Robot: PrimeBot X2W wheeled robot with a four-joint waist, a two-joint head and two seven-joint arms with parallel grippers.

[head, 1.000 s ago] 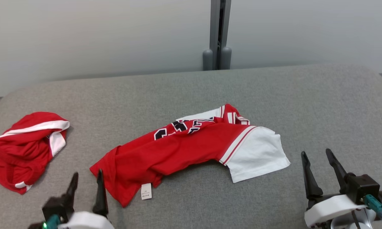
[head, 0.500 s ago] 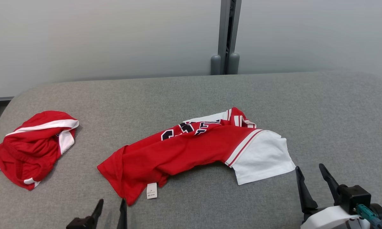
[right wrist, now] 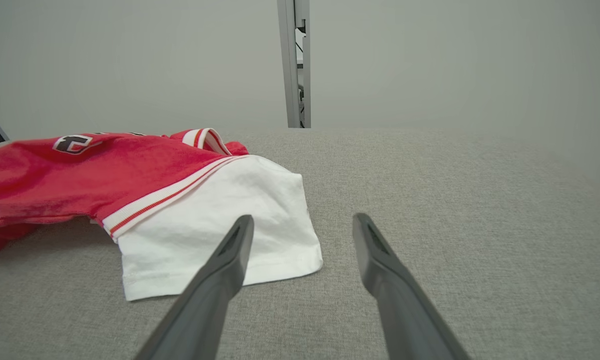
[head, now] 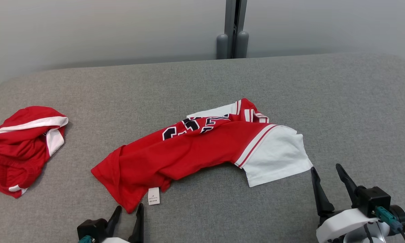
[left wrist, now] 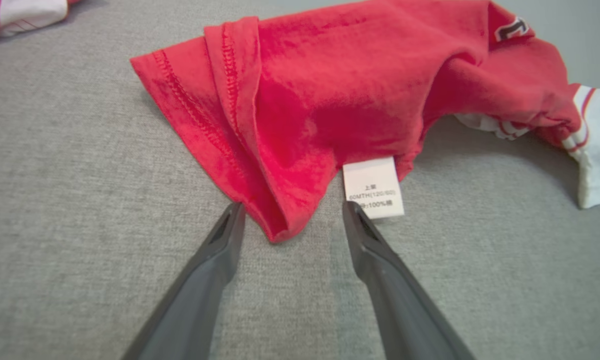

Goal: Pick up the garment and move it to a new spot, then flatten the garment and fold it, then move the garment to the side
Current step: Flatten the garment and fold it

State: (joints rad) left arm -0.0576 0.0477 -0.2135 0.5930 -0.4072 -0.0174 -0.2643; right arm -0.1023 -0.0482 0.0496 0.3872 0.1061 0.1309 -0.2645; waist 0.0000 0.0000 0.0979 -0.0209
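Note:
A red garment (head: 189, 150) with a white sleeve and dark lettering lies crumpled across the middle of the grey table (head: 202, 77). Its near left corner and a white care tag (head: 153, 196) point toward me. My left gripper (head: 129, 208) is open just short of that corner; in the left wrist view the red hem (left wrist: 275, 220) sits between the tips of my left gripper (left wrist: 291, 211). My right gripper (head: 325, 167) is open, low over the table, just right of the white sleeve (right wrist: 220, 225), seen past my right gripper (right wrist: 303, 222).
A second red and white garment (head: 18, 146) lies bunched at the table's left edge. A grey post (head: 232, 28) stands against the pale wall behind the table. Bare grey cloth stretches along the far side and the right of the table.
The camera has shifted, so the whole picture has moved. My left gripper now sits closer to the garment's near corner. The garment itself lies as before.

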